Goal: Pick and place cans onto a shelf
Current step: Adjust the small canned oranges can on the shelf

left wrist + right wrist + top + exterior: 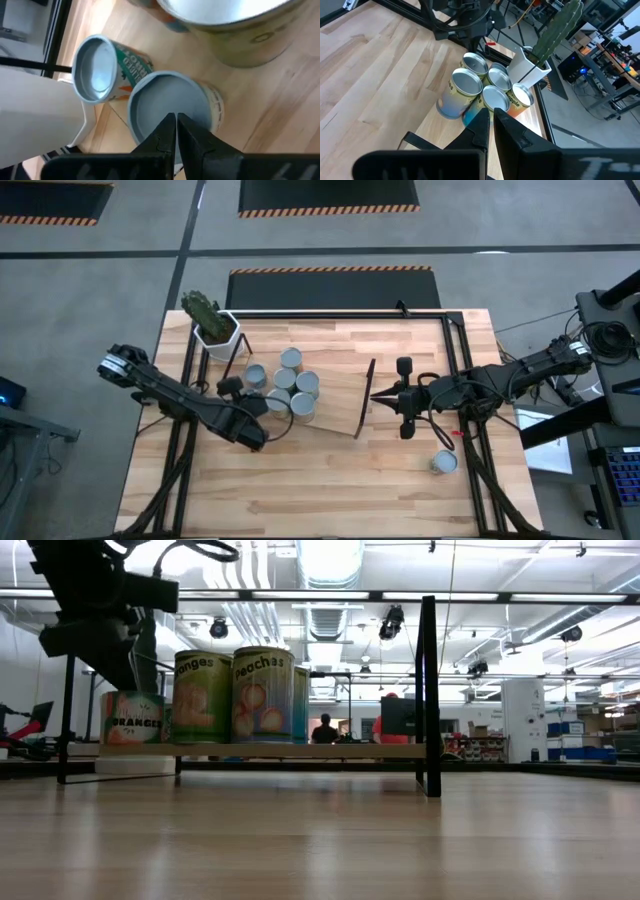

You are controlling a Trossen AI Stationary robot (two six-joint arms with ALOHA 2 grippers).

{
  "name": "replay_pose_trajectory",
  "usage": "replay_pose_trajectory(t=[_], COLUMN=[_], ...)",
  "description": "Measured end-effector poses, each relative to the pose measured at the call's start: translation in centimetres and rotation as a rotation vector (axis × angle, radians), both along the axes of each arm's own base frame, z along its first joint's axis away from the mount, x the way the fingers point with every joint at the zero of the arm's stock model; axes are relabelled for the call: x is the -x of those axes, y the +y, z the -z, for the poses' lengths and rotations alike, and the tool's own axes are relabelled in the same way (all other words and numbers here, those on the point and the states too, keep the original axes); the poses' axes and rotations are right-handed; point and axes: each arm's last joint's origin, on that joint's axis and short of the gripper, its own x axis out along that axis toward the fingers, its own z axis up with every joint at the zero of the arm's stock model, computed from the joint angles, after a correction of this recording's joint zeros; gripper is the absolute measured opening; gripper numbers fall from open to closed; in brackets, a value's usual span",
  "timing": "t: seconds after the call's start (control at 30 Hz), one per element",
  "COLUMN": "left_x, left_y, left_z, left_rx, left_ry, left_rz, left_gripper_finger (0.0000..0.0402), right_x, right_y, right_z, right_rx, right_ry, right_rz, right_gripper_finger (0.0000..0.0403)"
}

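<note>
Several silver-topped cans [290, 380] stand close together on the left part of the light-wood shelf [340, 400]. They also show in the low view [262, 695] and the right wrist view [480, 85]. One more can [443, 463] stands on the table at the near right. My left gripper [265, 408] is shut, its tips over the top of the nearest can [170, 97]. My right gripper [378, 393] is shut and empty. It is level at the shelf's right end and points toward the cans. My left gripper's shut fingertips [167, 127] stand over the middle of a can's round top [165, 95], slanting down from the table's near left. I cannot tell whether they touch the can. The can stands upright on the shelf.
A white hexagonal pot with a cactus [215, 330] stands at the far left, just beyond the cans. Black wire uprights close the shelf's ends [430, 690]. Bare tabletop [330, 480] lies along the near edge.
</note>
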Motion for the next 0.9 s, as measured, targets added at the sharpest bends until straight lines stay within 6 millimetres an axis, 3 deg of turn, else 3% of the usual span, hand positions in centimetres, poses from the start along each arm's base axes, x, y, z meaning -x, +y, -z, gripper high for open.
replay_pose_trajectory(t=[0.33,0.53,0.9], left_x=[-0.8,0.0,1.1], left_y=[-1.6,-2.9,-1.9], left_z=[-2.9,-2.1,0.1], left_rx=[0.078,0.261,0.100], left_ry=[-0.080,-0.012,-0.030], left_rz=[0.075,0.051,0.000], left_gripper_finger=[0.0000,0.0000,0.0000], right_x=[0.0,0.0,0.0], right_y=[0.0,0.0,0.0], right_z=[0.0,0.0,0.0], right_rx=[0.000,0.000,0.004], right_ry=[0.000,0.000,-0.001], right_rz=[0.000,0.000,-0.002], right_gripper_finger=[0.0013,0.0013,0.0013])
